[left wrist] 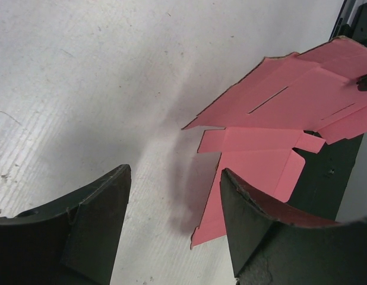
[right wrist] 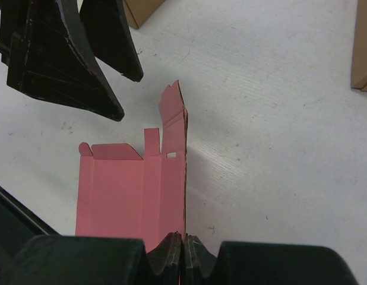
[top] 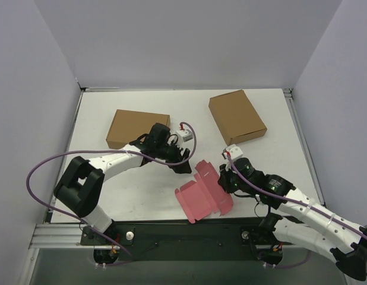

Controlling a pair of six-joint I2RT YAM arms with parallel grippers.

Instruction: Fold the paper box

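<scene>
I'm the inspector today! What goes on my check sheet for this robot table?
Surface: white table, a few small marks.
Job's things: pink paper box, a partly folded sheet, not yet a box, near the front between the arms.
Clutter: brown box back left; second brown box back right; both apart from the pink sheet.
Grippers: left gripper open, holding nothing, beside the sheet; right gripper shut on the paper box's edge.
Cables: purple cable on each arm, off the sheet.
Surroundings: pale walls on three sides; metal rail in front.

Left brown box [top: 138,127], right brown box [top: 237,116], well apart, seemingly closed, on white table [top: 136,193].
</scene>
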